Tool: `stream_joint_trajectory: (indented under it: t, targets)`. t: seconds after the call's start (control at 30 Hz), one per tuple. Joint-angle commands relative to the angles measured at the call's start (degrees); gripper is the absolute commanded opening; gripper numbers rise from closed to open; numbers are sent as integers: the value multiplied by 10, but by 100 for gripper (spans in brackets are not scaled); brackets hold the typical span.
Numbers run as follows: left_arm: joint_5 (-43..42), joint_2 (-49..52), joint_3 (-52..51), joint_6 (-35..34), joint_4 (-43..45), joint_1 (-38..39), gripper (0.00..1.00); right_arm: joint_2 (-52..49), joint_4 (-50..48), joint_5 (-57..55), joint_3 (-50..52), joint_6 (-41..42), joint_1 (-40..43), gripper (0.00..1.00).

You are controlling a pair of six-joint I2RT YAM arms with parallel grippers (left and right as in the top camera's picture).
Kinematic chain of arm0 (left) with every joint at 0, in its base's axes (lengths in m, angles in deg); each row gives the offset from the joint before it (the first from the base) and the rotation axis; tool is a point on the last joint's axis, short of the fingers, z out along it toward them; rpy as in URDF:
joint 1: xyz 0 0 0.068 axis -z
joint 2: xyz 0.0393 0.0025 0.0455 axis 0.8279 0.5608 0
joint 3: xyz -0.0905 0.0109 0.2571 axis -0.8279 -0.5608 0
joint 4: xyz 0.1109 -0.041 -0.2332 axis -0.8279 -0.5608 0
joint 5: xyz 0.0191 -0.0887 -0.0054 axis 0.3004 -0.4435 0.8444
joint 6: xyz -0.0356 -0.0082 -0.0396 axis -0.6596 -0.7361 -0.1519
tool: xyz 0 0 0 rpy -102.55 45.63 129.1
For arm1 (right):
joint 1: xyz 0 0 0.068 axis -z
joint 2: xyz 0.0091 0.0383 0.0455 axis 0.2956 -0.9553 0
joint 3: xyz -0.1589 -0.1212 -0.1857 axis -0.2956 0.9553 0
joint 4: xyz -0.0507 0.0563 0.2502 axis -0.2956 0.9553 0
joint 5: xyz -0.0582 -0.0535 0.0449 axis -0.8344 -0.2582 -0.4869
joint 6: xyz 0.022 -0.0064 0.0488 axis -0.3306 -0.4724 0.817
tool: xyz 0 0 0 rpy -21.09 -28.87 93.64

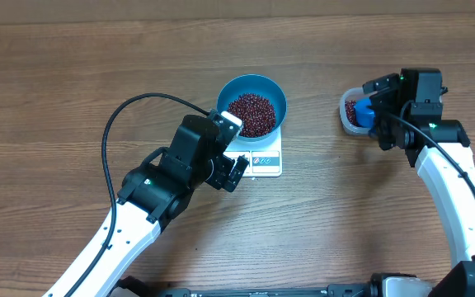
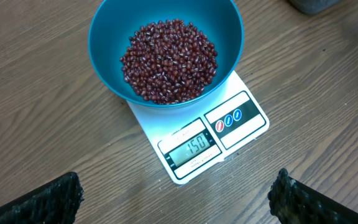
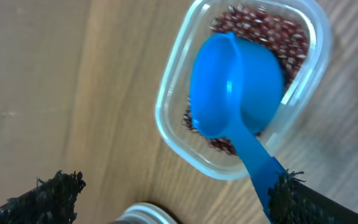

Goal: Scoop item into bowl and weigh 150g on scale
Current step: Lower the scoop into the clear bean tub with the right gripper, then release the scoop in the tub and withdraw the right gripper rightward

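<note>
The bright blue bowl (image 1: 239, 87) (image 2: 104, 37) stands on the white scale (image 1: 264, 159) (image 2: 241, 127), heaped with dark red-brown beans (image 1: 251, 114) (image 2: 169, 61). The scale's display (image 2: 194, 147) reads 150. My left gripper (image 1: 234, 171) (image 2: 179, 202) hovers just in front of the scale, open, with nothing between its fingers. My right gripper (image 1: 379, 114) (image 3: 173, 199) is open over the clear tub (image 1: 346, 115) (image 3: 173, 134), which holds more beans (image 3: 272, 31). A blue scoop (image 1: 362, 111) (image 3: 235, 87) lies in the tub, its handle reaching to my right finger (image 3: 297, 199).
A pale round rim (image 3: 138, 214) shows at the bottom edge of the right wrist view. A dark grey object (image 2: 316, 5) sits at the top right edge of the left wrist view. The left arm's cable (image 1: 138, 103) loops over the wooden table (image 1: 56, 82).
</note>
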Motion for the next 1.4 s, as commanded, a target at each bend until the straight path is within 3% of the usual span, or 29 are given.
stream_joint_trajectory:
  t: [0.0,0.5,0.67,0.97,1.17,1.37]
  targets:
    - [-9,2,-1,-7,0,-3,100,5,16,-3,-12,-8,2,100]
    - [-9,2,-1,-7,0,-3,99,21,77,-3,-12,-29,2,100]
    - [-9,2,-1,-7,0,-3,100,43,81,-3,-13,-124,2,100]
    - [-9,2,-1,-7,0,-3,100,113,142,-3,-27,-406,2,100]
    - [-9,2,-1,-7,0,-3,99,162,214,-5,-27,-506,2,100]
    - [-9,2,-1,-7,0,-3,100,199,242,-6,-27,-536,2,100]
